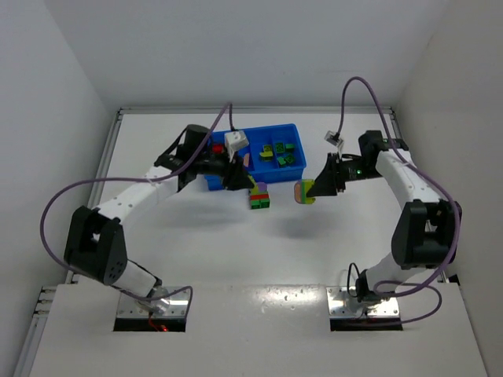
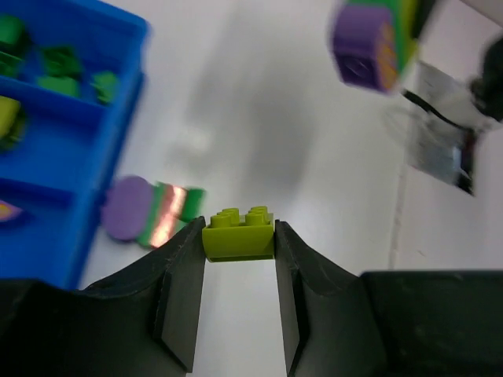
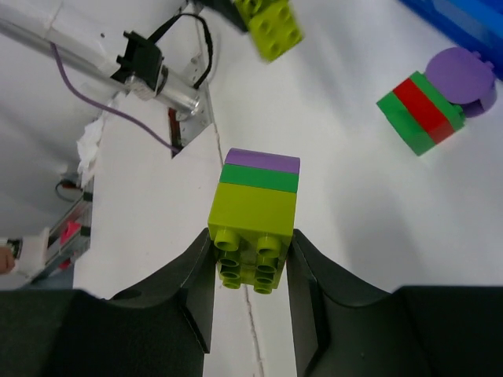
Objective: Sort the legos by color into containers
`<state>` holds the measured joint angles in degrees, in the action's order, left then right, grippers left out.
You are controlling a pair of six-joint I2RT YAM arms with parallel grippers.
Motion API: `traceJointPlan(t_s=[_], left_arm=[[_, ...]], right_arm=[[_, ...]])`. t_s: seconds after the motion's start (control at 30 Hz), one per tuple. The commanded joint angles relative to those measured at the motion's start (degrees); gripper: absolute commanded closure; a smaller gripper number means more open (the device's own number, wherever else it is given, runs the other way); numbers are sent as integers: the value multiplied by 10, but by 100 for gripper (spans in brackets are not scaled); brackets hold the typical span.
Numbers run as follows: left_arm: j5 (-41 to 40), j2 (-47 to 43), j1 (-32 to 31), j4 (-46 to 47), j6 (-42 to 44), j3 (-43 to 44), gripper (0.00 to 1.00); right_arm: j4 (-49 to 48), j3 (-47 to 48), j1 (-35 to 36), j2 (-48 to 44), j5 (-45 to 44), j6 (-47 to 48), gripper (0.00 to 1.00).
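Left wrist: left fingers [image 2: 182, 283] pinch a yellow-green brick [image 2: 239, 236] near the tray [image 2: 118, 110]; right wrist: right fingers [image 3: 196, 290] clamp a three-brick stack [image 3: 255, 196] by its yellow-green end. Likely light, rigid, slick plastic, so grip the flat sides.

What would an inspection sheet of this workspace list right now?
Surface: white table.
Job's things: blue tray holds green bricks; a green-and-red stack lies on the table beside it.
Clutter: nothing seen.
Grippers: left pincer shut on a yellow-green brick; right pincer shut on a three-colour stack, yellow-green, green, purple.
Cables: purple cables loop from both arms.
Surroundings: white walls.
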<state>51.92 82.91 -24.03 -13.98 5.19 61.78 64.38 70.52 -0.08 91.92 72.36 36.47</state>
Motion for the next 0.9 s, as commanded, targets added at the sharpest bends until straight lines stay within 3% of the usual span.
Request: traceJointPlan(t_s=[0.0, 0.2, 0.53, 0.6, 0.67, 0.8, 0.87], left_arm=[[-158, 56, -7, 61, -60, 85, 100], [-304, 197, -12, 101, -111, 203, 100], [-342, 395, -18, 77, -111, 410, 98], [-369, 414, -23, 77, -105, 432, 86], [-407, 432, -29, 71, -105, 439, 59], [-435, 443, -29, 66, -105, 439, 34], [-440, 434, -29, 66, -111, 424, 31]], right_arm=[[-44, -37, -25, -57, 23, -10, 92], [-117, -77, -38, -110, 7, -90, 92], [-209, -119, -54, -147, 1, -177, 92], [-222, -130, -54, -154, -5, -194, 92], [-233, -136, -54, -155, -5, -212, 92], [-261, -142, -54, -155, 1, -241, 92], [-261, -142, -54, -149, 7, -241, 92]])
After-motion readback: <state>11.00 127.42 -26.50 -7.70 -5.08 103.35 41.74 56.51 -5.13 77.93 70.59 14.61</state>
